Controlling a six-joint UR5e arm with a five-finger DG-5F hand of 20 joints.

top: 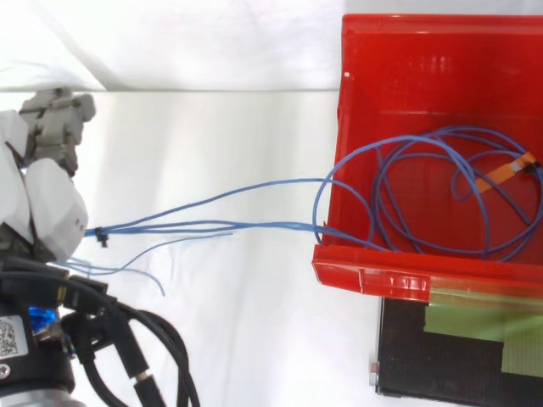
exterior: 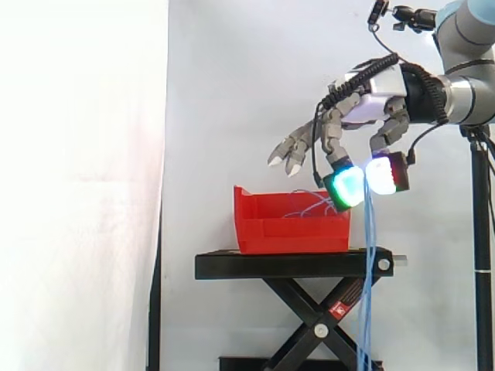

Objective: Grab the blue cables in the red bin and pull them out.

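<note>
Cables (top: pixel 212 224) pinched between my glowing pads (exterior: pixel 348 185), hand (exterior: pixel 371 104) just beyond the bin's (exterior: pixel 294 228) lip. Loops lie inside the bin, strands running over its lip. Best to pinch tight and draw steadily away from the bin, avoiding snags.

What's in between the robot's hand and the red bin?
The blue cables: in the top view they stretch from the hand, which pinches them, across the gap and over the red bin's rim.
</note>
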